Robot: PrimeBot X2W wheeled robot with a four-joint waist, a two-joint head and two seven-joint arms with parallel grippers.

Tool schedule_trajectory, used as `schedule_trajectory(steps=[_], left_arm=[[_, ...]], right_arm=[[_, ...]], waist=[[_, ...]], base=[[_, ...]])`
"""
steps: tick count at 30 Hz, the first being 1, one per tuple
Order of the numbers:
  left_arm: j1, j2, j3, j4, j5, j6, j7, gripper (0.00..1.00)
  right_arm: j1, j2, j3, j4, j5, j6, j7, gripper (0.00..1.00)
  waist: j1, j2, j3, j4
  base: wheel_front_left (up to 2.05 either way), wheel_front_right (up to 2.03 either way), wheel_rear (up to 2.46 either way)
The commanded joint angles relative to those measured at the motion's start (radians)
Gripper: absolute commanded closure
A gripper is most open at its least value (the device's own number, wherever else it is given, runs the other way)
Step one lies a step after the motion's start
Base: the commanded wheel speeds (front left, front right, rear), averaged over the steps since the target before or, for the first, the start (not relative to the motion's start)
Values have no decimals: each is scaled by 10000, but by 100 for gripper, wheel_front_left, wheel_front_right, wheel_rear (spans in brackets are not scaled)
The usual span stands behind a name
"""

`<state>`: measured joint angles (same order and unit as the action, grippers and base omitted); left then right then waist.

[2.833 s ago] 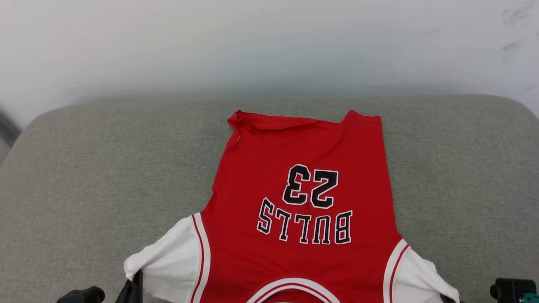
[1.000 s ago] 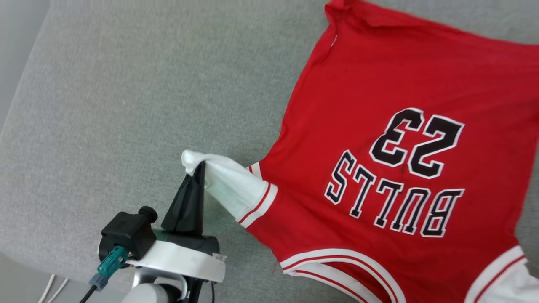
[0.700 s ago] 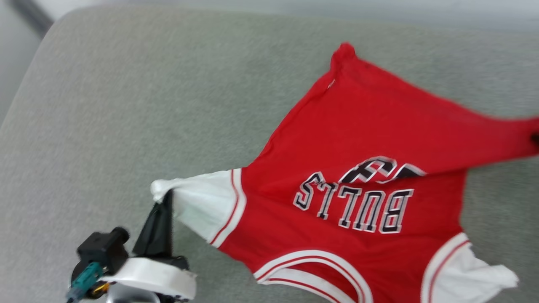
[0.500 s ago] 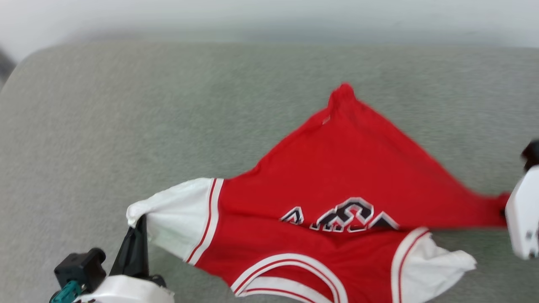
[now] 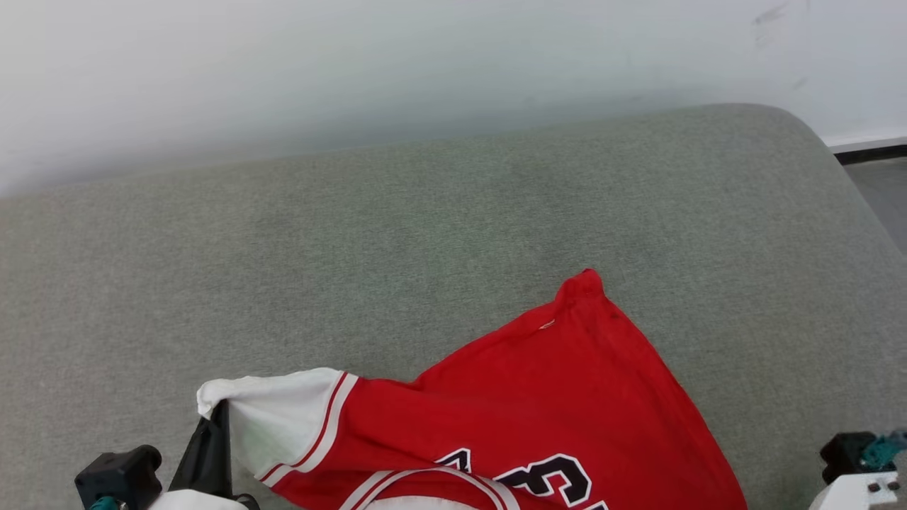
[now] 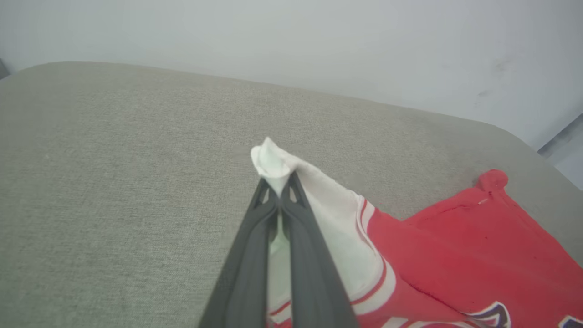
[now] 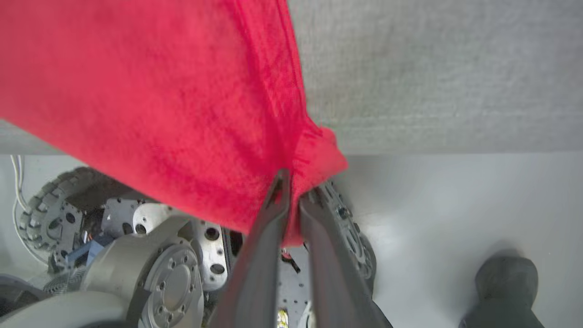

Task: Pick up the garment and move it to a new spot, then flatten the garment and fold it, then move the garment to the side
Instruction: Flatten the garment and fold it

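Gripping one garment (image 5: 553, 397) | left gripper (image 6: 278, 184) pinching white sleeve (image 6: 332, 218) | right gripper (image 7: 294, 184) clamping red corner, probably hem

Matt red cloth garment (image 5: 553, 397); coarse grey woven cushion (image 5: 425, 248)

Garment (image 5: 567, 404) on cushion (image 5: 354, 248) — near edge (wall (image 5: 354, 64) behind)

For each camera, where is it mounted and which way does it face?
Head: on the head, looking down at grey cushion and garment; left gripper lower left.
Left wrist: along its shut fingers, across the cushion toward the wall, pinching the white sleeve.
Right wrist: right gripper pinches red fabric; looks down past the cushion edge at the robot's wheeled base.
Shared: head and left wrist both show the pinched sleeve.
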<state>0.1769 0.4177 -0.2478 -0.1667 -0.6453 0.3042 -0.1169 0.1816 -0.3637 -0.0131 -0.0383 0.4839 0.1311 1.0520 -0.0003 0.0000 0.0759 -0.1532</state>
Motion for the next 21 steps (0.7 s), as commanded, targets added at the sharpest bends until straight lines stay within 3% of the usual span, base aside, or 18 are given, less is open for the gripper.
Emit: schedule_trajectory(steps=[1, 8, 11, 16, 21], left_arm=[[-40, 43, -21, -90, 87, 93, 60, 100], [-321, 57, -235, -293, 179, 129, 319, 100], [-539, 7, -367, -432, 230, 107, 409, 100], [-986, -30, -552, -699, 412, 109, 473, 100], [-1575, -83, -824, -966, 663, 8, 546, 100]], right_arm=[[-167, 243, -245, -151, -95, -6, -812, 0], [-1266, 857, -1063, 173, -1194, -6, -5176, 0], [-1985, 1229, -1162, 745, -1364, -6, -6469, 0], [-3462, 1202, -560, 1832, -909, -6, -6563, 0], [-5019, 701, 548, 2604, -277, -7, -4833, 0]], waist=[[3, 0, -20, -181], [3, 0, 167, -173], [3, 0, 307, -24], [3, 0, 782, 269], [3, 0, 1492, 673]], base=[[0, 0, 0], [0, 0, 0], [0, 0, 0], [0, 0, 0], [0, 0, 0]])
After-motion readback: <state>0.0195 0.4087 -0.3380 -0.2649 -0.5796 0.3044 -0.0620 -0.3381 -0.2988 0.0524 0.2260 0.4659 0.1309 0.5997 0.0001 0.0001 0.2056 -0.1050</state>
